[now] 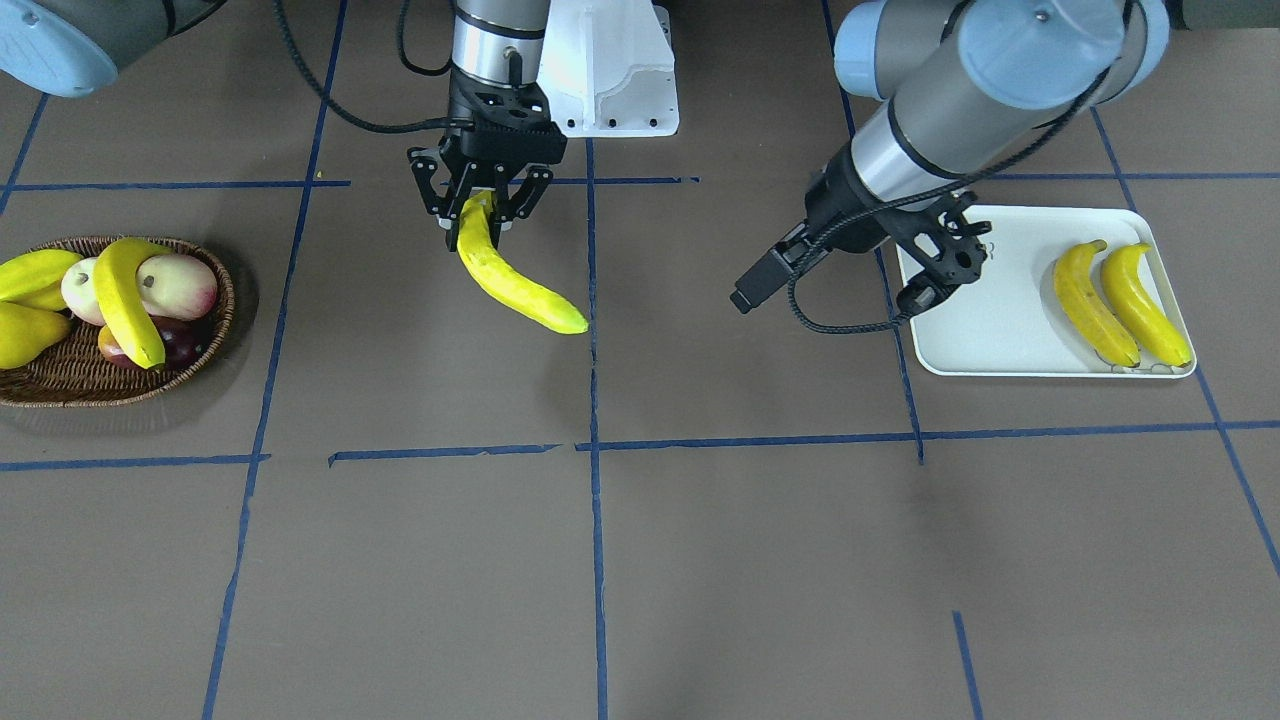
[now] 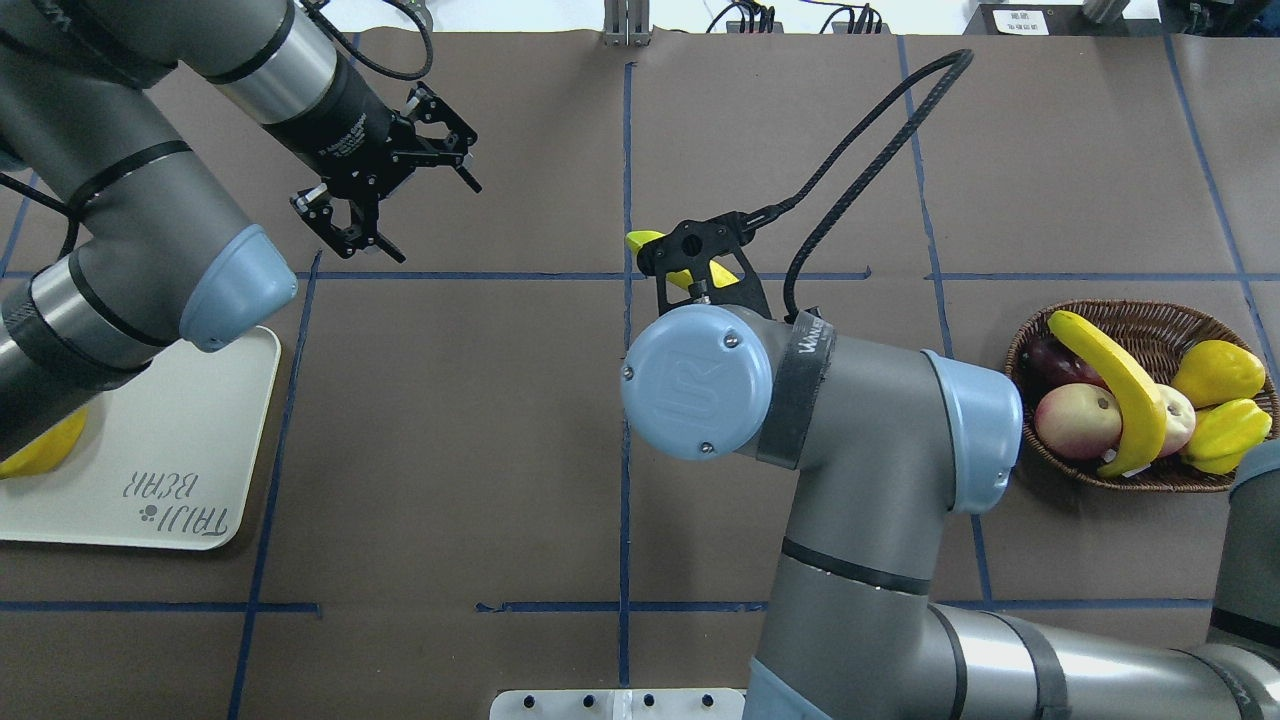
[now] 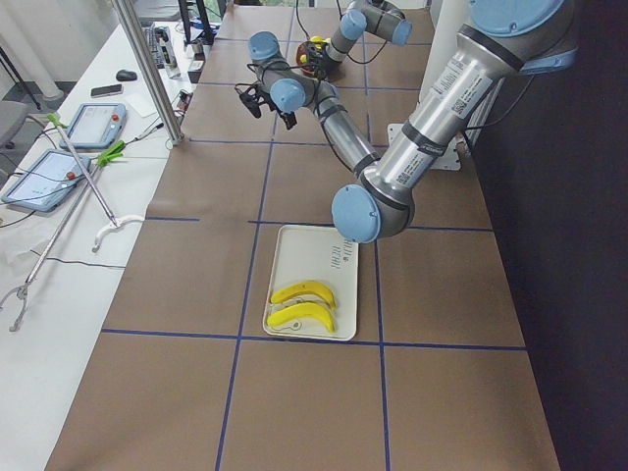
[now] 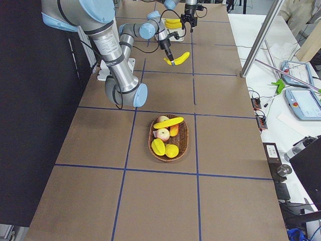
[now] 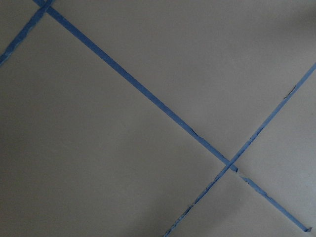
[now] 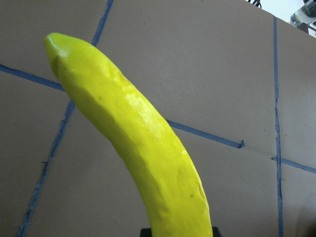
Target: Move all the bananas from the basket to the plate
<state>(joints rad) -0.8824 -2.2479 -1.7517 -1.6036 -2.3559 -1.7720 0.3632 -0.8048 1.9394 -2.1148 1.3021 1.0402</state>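
Basket [image 1: 60, 385] first, closest to you at the front view's left edge: one banana [image 1: 128, 300] lies draped across the top of the pile. Under it you've got two cream-and-pink fruits [image 1: 180, 285], a dark red fruit [image 1: 182, 347] and some yellow fruits [image 1: 25, 335]. Move along and you see the right gripper [image 1: 480, 215] pointing down at a tilt, fingers clamped on one end of a held banana [image 1: 510, 285]. It hangs at a slant over the bare table, between basket and plate. Next comes the left gripper [image 2: 438, 222], fingers spread wide apart with nothing between them, raised beside the plate [image 1: 990, 340]. Far right, you've got two bananas on the plate, the inner banana [image 1: 1093, 303] and the outer banana [image 1: 1143, 303], side by side at its far end.
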